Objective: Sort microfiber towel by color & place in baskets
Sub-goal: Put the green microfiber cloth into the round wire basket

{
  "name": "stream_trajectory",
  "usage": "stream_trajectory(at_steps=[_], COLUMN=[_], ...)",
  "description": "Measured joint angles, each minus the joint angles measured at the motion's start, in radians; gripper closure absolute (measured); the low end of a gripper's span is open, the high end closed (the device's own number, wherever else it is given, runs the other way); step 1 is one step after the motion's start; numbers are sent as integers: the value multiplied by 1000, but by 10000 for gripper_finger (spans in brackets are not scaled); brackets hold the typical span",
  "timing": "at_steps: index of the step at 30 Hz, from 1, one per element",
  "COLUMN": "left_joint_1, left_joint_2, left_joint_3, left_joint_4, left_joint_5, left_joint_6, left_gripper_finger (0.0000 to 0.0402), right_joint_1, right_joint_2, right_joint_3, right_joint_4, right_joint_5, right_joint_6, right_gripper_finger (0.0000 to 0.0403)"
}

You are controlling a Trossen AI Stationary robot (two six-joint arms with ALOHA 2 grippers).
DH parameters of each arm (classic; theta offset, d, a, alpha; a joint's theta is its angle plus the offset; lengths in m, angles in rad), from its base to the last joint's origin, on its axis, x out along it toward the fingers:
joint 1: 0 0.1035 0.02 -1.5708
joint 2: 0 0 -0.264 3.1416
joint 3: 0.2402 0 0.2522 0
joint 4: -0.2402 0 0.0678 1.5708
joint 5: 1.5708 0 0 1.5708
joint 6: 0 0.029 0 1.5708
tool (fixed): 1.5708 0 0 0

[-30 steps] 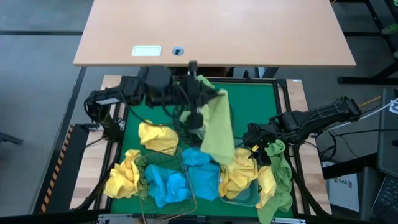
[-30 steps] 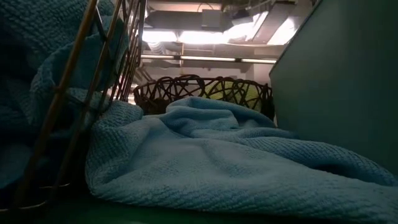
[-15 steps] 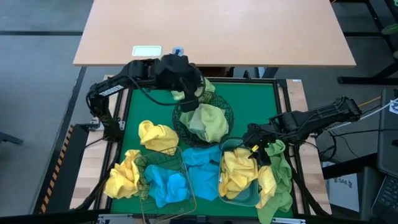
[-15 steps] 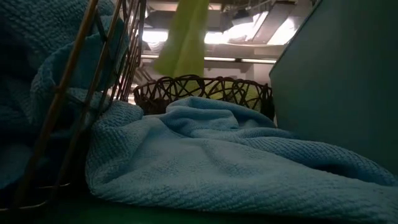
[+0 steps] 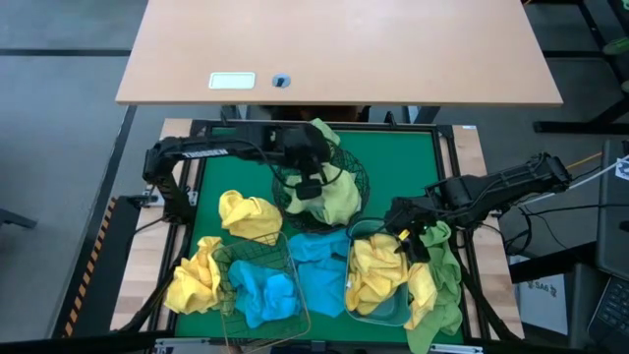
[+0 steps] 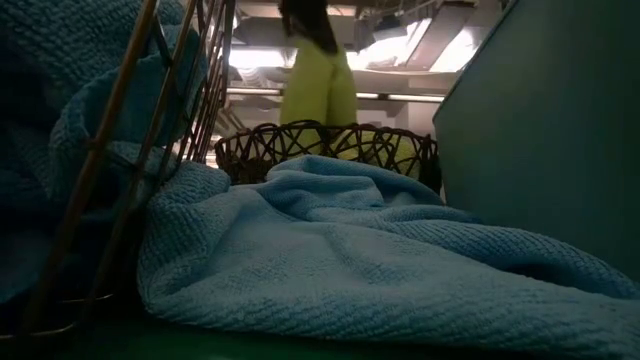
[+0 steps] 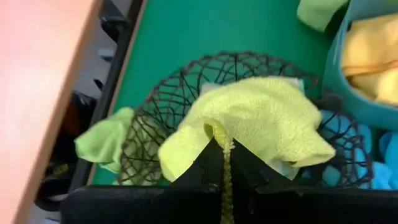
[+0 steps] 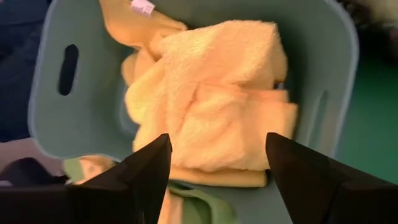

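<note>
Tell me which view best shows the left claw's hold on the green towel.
The left wrist view: the left claw is shut on a fold of the green towel, which drapes into the black mesh bowl. The high view shows claw and towel small over the bowl. The low view shows the towel hanging. The right wrist view misses it.

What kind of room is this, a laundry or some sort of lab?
Probably a robotics lab or workshop: a green work mat framed by black rails, loose cables beside the rig, a bare office desk behind, and exposed ceiling lights.
</note>
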Motion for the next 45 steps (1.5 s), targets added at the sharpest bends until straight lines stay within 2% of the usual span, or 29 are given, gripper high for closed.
stream_trajectory(at_steps=[7, 14, 17, 20, 27, 33, 40, 45], left_joint_1=[41, 58, 58, 57, 57, 55, 54, 44], left_joint_2=[0, 0, 0, 0, 0, 0, 0, 0], left_joint_3=[-223, -360, -394, -419, -425, -425, -425, -425], left_joint_4=[171, 181, 182, 182, 184, 187, 187, 187], left_joint_5=[59, 88, 87, 84, 31, 30, 31, 35], left_joint_6=[-3, -6, -7, -10, -109, -113, -115, -113], left_gripper_finger=[401, 401, 399, 388, 346, 300, 262, 251], right_joint_1=[0, 5, 48, 116, 306, 439, 548, 595], right_joint_2=[-12, -71, -97, -105, -101, -100, -86, -43], right_joint_3=[0, 0, 0, 0, 0, 0, 0, 0], right_joint_4=[-60, -122, -119, -112, -114, -115, -117, -117], right_joint_5=[-88, -94, -83, -77, 54, 121, 257, 273], right_joint_6=[92, 256, 325, 383, 560, 744, 913, 979], right_gripper_finger=[143, 143, 143, 143, 143, 143, 143, 143])
